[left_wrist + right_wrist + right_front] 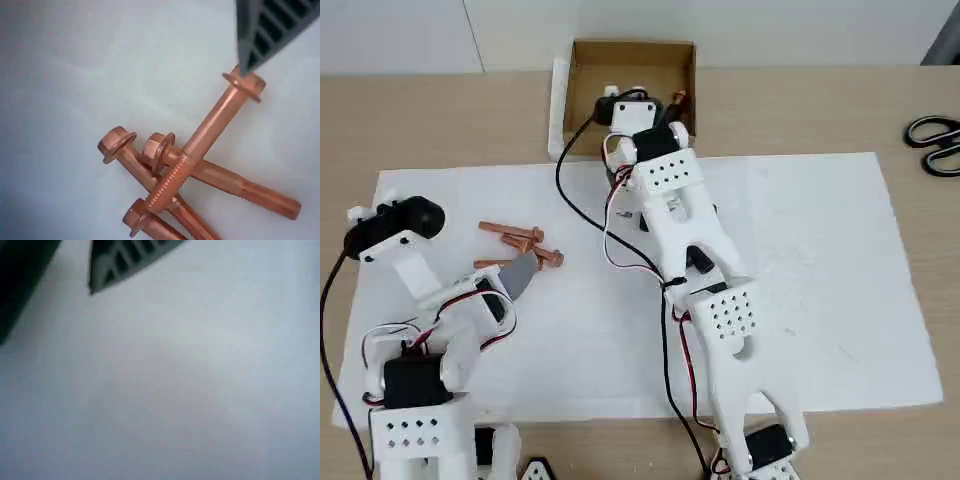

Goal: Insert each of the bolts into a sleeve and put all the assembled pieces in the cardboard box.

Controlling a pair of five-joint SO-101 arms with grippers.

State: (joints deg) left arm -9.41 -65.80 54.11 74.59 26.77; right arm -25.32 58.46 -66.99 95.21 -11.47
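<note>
Grey ribbed plastic of the left hand (265,30) is seen right at the flanged head of one bolt (215,120). How far this hand is opened cannot be told, and no hold on the bolt is made out. In the high view the same hand (520,272) is placed just beside the bolts (520,240), on the side nearer the arm bases.

A dark grey part of the right hand (125,260) is seen above plain white paper. Whether it is open or closed cannot be told.

The bolts are copper-coloured, with flanged hex heads, smooth shanks and threaded ends. Four are counted in the left wrist view, lying in a loose heap, with the pointed-at bolt laid across the others. They are found on the white paper sheet (820,260) spread over the wooden table (440,120).

The cardboard box (632,44) is set at the far edge of the paper, with the right arm stretched towards it. Black-handled scissors (935,145) are left on the table, well apart.
</note>
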